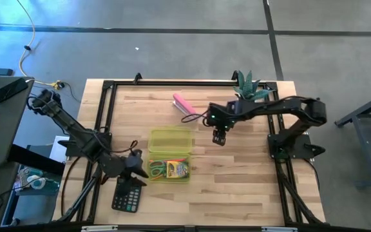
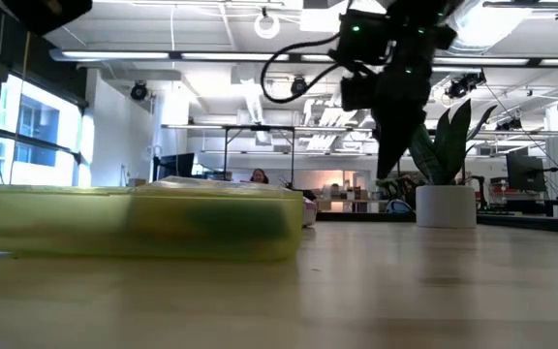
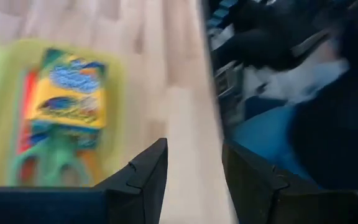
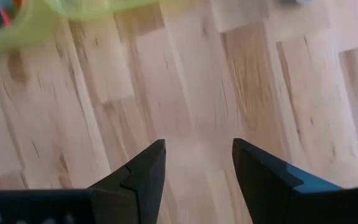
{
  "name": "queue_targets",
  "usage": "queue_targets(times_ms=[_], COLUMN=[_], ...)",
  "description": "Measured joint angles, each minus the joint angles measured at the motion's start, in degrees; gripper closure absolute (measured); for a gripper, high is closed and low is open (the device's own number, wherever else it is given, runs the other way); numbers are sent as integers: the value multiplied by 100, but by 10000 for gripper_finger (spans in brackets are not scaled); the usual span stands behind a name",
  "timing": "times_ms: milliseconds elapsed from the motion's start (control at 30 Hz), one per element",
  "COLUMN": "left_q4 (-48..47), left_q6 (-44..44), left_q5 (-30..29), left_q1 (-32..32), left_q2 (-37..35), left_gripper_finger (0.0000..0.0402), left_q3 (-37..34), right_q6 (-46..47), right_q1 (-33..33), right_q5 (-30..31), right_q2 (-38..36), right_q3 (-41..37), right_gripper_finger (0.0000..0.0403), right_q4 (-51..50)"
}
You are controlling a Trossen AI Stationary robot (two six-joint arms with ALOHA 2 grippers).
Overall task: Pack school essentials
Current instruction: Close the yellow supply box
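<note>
High view: a yellow-green case (image 1: 171,154) lies open at the middle of the bench (image 1: 237,187), its lid toward 12 o'clock. Its 6 o'clock half holds the crayon box (image 1: 178,169) and green-handled scissors (image 1: 158,170). The left claw (image 1: 136,169) sits just at 9 o'clock of that half, above a black calculator (image 1: 127,193). The right claw (image 1: 219,138) hangs at 3 o'clock of the lid, apart from it; a pink stapler (image 1: 184,105) lies at 12 o'clock.

Low view: the case (image 2: 134,221) fills the left; the right claw (image 2: 395,160) hangs clear above the bench (image 2: 405,281).

Left wrist view: the fingers (image 3: 145,180) stand apart and empty; the crayon box (image 3: 70,93) and scissors (image 3: 51,165) lie beyond.

Right wrist view: the fingers (image 4: 142,174) are spread over bare bench (image 4: 197,81), the case rim (image 4: 36,22) at the edge.
</note>
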Motion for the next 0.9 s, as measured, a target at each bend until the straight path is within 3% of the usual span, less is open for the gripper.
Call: queue_targets(times_ms=[200,467,700,900], left_q4=[-1317,-1020,-629,-530], left_q6=[251,206,-79,-557], left_q5=[-447,-380,-253,-483], left_q1=[13,-123,-418,-622], left_q2=[540,1382,1803,2147], left_gripper_finger=[259,259,259,259], left_q3=[427,420,435,419], right_q6=[902,1779,2355,2526], right_q1=[154,208,218,385], right_q5=[199,869,907,913], right_q2=[-666,-631,-193,346], right_q3=[-1104,-2016,-2096,-2053], right_gripper_finger=[226,226,226,226], right_q4=[2007,5189,5890,6327])
